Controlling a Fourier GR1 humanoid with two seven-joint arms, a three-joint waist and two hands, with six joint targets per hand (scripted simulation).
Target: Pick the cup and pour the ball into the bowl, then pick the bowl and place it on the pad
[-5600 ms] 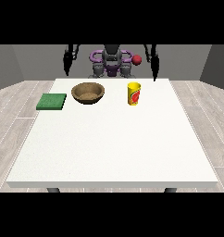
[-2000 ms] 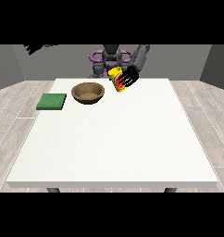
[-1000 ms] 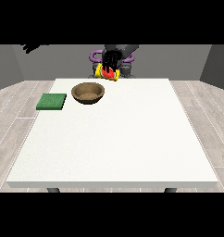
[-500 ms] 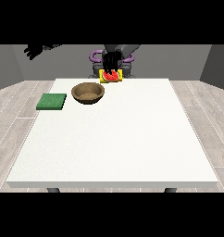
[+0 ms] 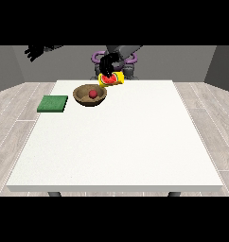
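A yellow cup [image 5: 113, 79] with a red label is tipped on its side above the table's far edge, mouth towards the bowl. The black hand [image 5: 107, 65] near the view's middle is curled round it. A brown wooden bowl [image 5: 90, 95] stands on the table just left of the cup, and a red ball [image 5: 93, 94] lies inside it. A green pad [image 5: 53, 103] lies flat to the bowl's left. The other hand [image 5: 35, 51] is raised high at the view's upper left, away from the table, holding nothing.
The white table [image 5: 121, 142] stretches wide towards the camera. The robot's body [image 5: 121, 59] stands behind the far edge. Wooden floor surrounds the table.
The cup was lifted, carried left to the bowl and tipped over. The red ball now lies in the bowl. The hand at the view's left has risen.
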